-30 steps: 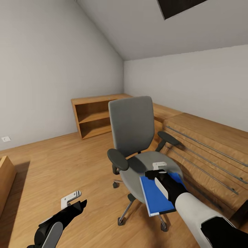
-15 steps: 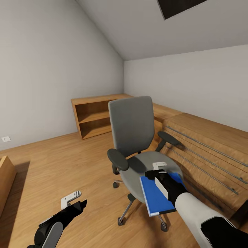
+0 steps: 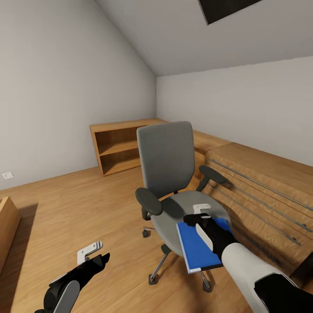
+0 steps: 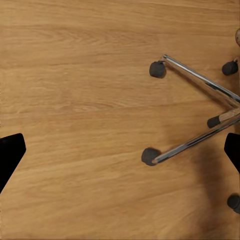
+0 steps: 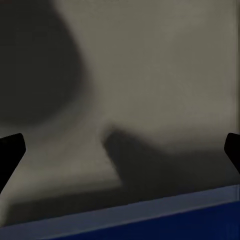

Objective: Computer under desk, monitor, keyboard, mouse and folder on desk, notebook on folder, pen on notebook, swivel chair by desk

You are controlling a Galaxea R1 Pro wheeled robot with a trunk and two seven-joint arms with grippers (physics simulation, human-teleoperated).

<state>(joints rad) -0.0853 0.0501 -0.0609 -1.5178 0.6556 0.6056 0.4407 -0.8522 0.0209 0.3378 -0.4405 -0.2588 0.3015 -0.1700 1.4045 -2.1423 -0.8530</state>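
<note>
Folder, bright blue, lies on the grey seat of the swivel chair, its near edge overhanging, with the right end effector just above it, fingers spread wide and holding nothing. The left end effector hangs released over the wooden floor beside the chair's chrome base.

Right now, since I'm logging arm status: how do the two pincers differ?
The right pincer is over the chair seat at the blue folder; the left pincer hangs over bare floor. The right reaches farther forward; the left sits low and near. Both are open.
</note>
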